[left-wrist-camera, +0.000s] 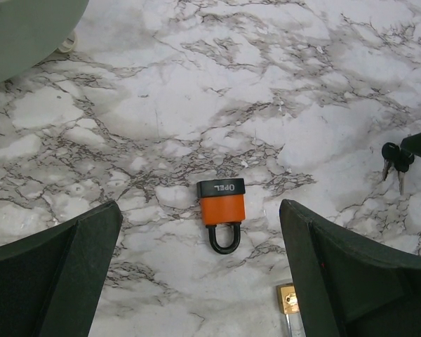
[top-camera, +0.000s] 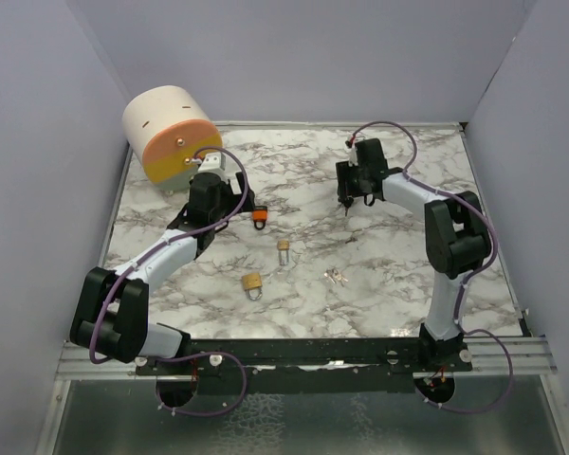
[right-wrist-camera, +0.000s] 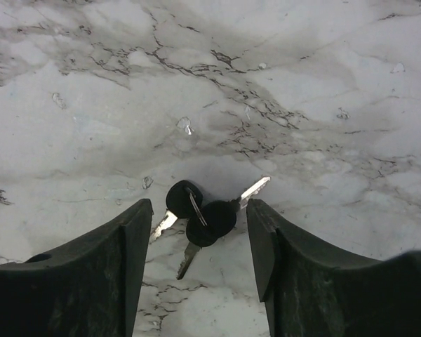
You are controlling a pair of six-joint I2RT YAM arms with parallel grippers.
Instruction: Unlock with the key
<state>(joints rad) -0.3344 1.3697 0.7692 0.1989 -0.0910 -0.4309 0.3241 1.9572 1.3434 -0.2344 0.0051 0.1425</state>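
Right claw (right-wrist-camera: pixel 198 214) released, straddling black keys (right-wrist-camera: pixel 205 219); left claw (left-wrist-camera: pixel 198 210) released above orange padlock (left-wrist-camera: pixel 221 209)

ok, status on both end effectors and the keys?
Left end effector open, above orange padlock. Right end effector open, straddling black key bunch, no grip yet. Two brass padlocks nearby, neither between the fingers.

Smooth orange plastic on the padlock (left-wrist-camera: pixel 221 210), glossy black shackle (left-wrist-camera: pixel 223 248); keys (right-wrist-camera: pixel 214 219) show black plastic heads, bright metal blades; marble-look table (left-wrist-camera: pixel 196 91) smooth.
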